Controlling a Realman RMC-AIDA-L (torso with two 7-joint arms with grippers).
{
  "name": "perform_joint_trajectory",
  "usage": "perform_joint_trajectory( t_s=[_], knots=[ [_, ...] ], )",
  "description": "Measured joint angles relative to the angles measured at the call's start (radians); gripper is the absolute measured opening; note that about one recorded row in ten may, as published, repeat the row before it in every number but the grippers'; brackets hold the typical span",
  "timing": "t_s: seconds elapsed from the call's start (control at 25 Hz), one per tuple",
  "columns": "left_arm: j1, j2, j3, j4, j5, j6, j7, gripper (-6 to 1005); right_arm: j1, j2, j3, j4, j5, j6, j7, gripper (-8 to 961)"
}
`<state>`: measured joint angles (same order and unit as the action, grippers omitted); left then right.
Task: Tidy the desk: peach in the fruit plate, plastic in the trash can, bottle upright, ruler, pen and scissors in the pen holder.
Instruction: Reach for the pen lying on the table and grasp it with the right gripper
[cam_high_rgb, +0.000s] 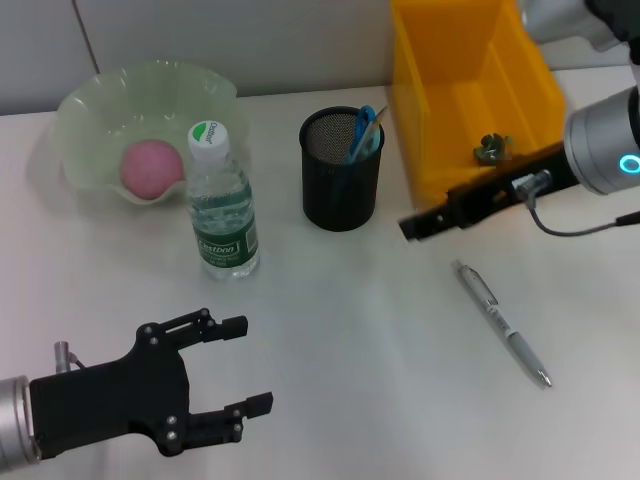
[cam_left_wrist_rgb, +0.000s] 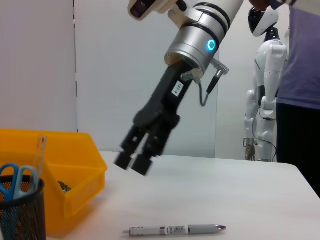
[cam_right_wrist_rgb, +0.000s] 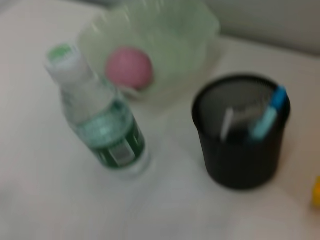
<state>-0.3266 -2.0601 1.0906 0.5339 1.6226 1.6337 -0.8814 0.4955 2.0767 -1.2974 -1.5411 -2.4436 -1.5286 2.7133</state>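
The white tabletop (cam_high_rgb: 350, 330) is carrying a pale green ruffled plastic fruit plate (cam_high_rgb: 90, 120) far left, an upright clear water bottle (cam_high_rgb: 222, 205), a black mesh pen holder (cam_high_rgb: 342, 170), a yellow plastic bin (cam_high_rgb: 430, 120) far right and a silver pen (cam_high_rgb: 502, 324) near right.

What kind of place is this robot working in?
Probably a robotics lab set up as a desk: a white table with a mesh pen holder and pen, and a white humanoid robot standing behind.

I get bright, even overhead light on the tabletop (cam_high_rgb: 350, 300), shadows soft and faint. Head and left wrist views are sharp; my right wrist view is smeared throughout, the bottle (cam_right_wrist_rgb: 100, 120) blurred.
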Motion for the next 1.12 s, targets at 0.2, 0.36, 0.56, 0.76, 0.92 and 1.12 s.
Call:
perform_joint_trajectory(
  t_s=[0.2, 0.36, 0.56, 0.76, 0.92, 1.12],
  knots=[
    [0.003, 0.000, 0.000, -0.001, 0.001, 0.000, 0.001, 798, 0.041, 0.000, 0.005, -0.007, -0.064, -0.075, 0.033, 834],
    [0.004, 0.000, 0.000, -0.001, 0.001, 0.000, 0.001, 797, 0.066, 0.000, 0.040, -0.007, -0.086, -0.120, 0.043, 833],
    [0.004, 0.000, 0.000, -0.001, 0.001, 0.000, 0.001, 797, 0.073, -0.001, 0.075, 0.010, -0.090, -0.137, 0.039, 832],
    [0.008, 0.000, -0.007, -0.002, -0.004, -0.001, 0.009, 797, 0.083, -0.002, 0.075, 0.056, -0.111, -0.137, 0.035, 830],
    [0.008, -0.002, -0.018, -0.002, -0.007, 0.000, 0.013, 797, 0.095, 0.001, 0.066, 0.069, -0.135, -0.135, 0.034, 829],
    [0.010, -0.002, -0.023, -0.002, -0.007, 0.000, 0.013, 797, 0.105, 0.002, 0.065, 0.073, -0.137, -0.138, 0.039, 827]
  ],
)
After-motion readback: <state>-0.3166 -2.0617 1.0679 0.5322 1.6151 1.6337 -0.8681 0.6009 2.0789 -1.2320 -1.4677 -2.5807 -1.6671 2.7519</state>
